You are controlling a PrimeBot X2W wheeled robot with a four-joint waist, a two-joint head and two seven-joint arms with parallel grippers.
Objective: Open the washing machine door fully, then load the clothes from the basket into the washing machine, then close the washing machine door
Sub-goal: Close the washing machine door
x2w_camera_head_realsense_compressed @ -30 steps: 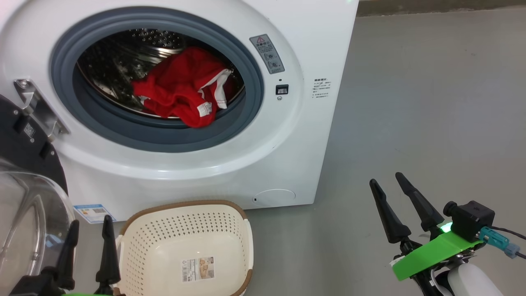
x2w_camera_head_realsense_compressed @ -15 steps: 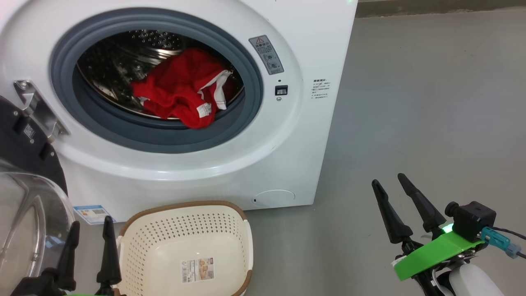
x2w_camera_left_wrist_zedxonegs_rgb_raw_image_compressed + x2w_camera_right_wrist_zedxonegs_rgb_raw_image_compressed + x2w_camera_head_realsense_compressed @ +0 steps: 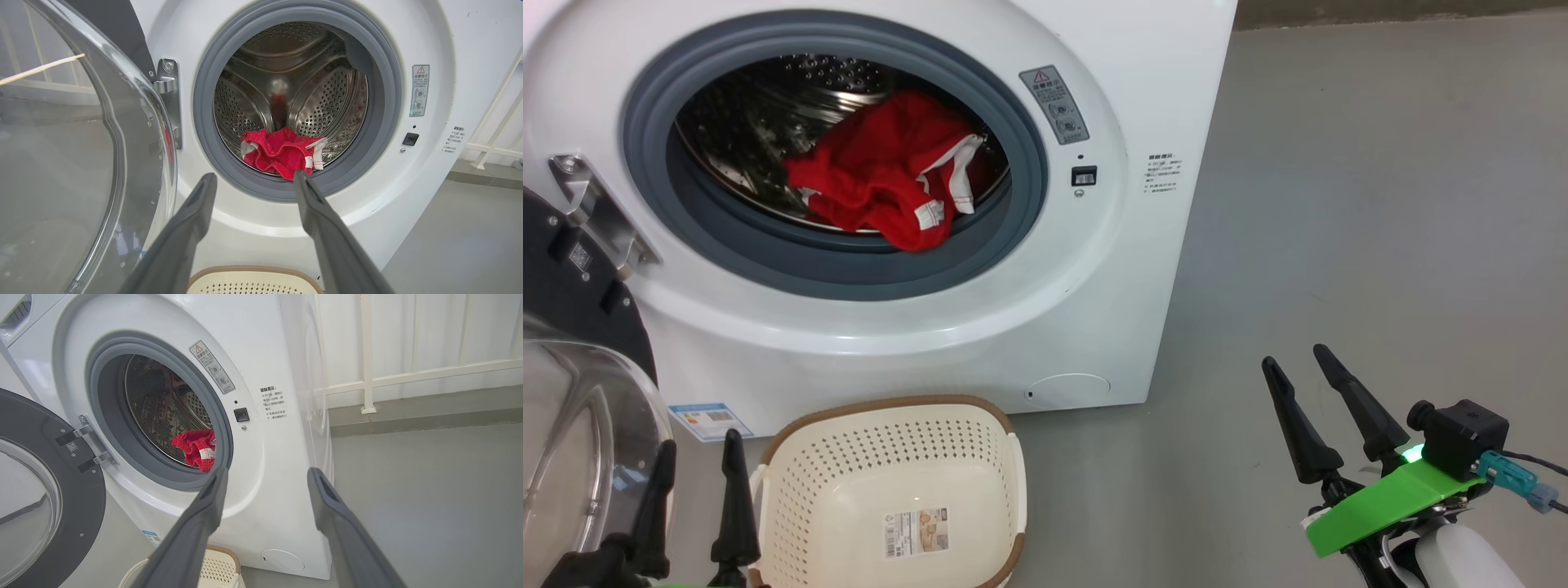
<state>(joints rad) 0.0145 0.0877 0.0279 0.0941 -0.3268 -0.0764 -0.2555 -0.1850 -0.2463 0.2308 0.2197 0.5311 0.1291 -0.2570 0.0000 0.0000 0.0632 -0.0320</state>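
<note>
Left tool spread | crumpled red clothes in perforated steel drum

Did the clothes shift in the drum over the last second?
No. The clothes sit where they were against the grey gasket, one fold reaching onto its lower inner edge.

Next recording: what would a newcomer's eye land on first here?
The bright red clothes lying low in the steel drum of the washing machine, one corner reaching the grey gasket. Next, the washing machine door standing wide open at the left, and the empty cream basket on the floor just below the opening.
</note>
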